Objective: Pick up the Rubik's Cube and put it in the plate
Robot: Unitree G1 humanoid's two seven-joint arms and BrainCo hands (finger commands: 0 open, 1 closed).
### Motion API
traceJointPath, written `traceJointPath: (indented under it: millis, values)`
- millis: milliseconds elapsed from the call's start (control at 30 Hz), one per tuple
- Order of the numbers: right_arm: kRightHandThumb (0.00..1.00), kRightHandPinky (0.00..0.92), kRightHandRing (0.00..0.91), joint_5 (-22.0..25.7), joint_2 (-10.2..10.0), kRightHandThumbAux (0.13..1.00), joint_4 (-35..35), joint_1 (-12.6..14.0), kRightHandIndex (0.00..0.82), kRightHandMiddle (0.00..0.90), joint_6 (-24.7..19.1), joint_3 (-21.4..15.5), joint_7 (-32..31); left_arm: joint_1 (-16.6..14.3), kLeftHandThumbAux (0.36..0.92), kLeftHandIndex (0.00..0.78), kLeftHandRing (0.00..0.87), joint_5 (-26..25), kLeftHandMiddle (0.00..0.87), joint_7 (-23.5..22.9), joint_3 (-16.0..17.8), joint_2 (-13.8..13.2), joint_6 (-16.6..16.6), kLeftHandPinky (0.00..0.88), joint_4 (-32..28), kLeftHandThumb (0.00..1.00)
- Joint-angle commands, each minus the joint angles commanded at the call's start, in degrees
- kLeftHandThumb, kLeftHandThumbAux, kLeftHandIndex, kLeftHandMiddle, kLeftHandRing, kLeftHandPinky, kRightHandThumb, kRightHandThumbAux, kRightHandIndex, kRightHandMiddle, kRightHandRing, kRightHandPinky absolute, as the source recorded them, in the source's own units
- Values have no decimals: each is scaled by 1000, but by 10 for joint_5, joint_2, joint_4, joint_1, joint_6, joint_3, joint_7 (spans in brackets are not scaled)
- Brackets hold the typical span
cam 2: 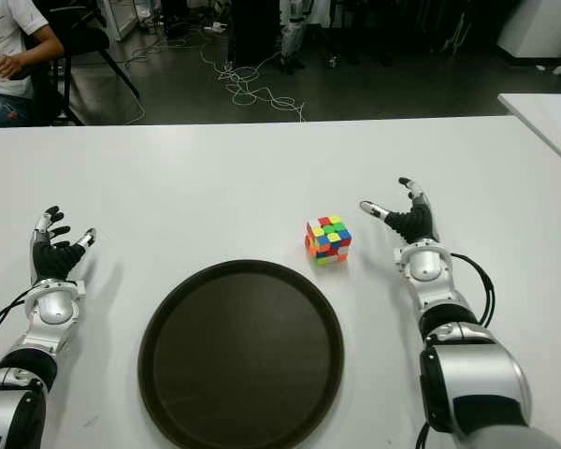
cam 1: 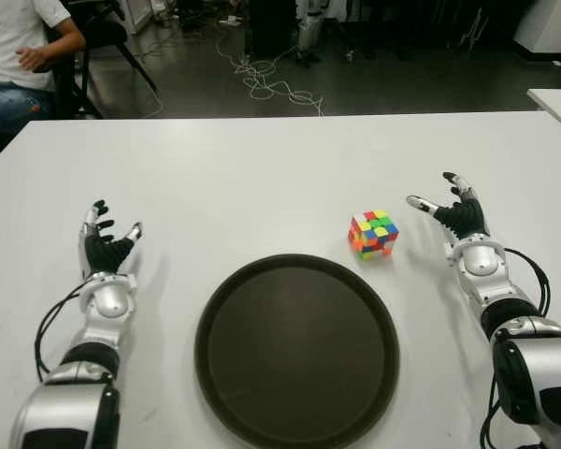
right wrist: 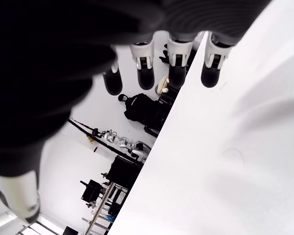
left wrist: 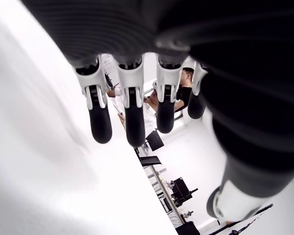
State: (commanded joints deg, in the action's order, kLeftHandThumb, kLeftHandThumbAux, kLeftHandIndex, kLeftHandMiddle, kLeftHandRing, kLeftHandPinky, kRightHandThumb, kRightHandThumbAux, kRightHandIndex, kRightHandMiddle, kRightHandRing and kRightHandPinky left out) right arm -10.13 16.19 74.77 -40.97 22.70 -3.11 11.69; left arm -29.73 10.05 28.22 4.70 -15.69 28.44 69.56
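The Rubik's Cube (cam 1: 374, 233) sits on the white table (cam 1: 262, 168), just beyond the far right rim of the dark round plate (cam 1: 296, 351). My right hand (cam 1: 449, 208) is a short way to the right of the cube, fingers spread, holding nothing. In the right wrist view its fingertips (right wrist: 146, 78) hang free over the table. My left hand (cam 1: 107, 234) shows at the left of the plate, well apart from it, also spread and holding nothing. The plate holds nothing.
A person (cam 1: 19, 56) sits on a chair beyond the table's far left corner. Cables (cam 1: 262, 79) lie on the dark floor behind the table. Another white table's corner (cam 1: 556, 103) shows at the far right.
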Motion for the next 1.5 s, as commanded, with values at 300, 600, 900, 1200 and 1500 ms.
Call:
traceJointPath:
  millis: [300,600,900,1200,1500]
  values:
    - [0,21,37,1,0,630,1,-1,151,79,-5,-2,-1,0,767,117,200,-2,169,-2,2,0,0,264,1,75]
    - [0,19,35,2,0,616,2,-1,125,76,-6,-3,-3,0,737,113,209,-2,176,-1,2,1,-2,267,1,68]
    - [0,16,40,3,0,605,1,0,157,83,0,-3,-8,0,753,111,263,3,213,2,-3,0,-4,334,-1,46]
    - [0,34,47,-3,2,595,1,0,120,80,1,2,-5,2,730,114,212,-1,177,-2,-1,1,1,258,-3,78]
    - [0,19,38,4,-1,618,1,1,129,80,4,-6,-7,1,732,110,185,-3,171,-2,1,1,-5,206,-3,51]
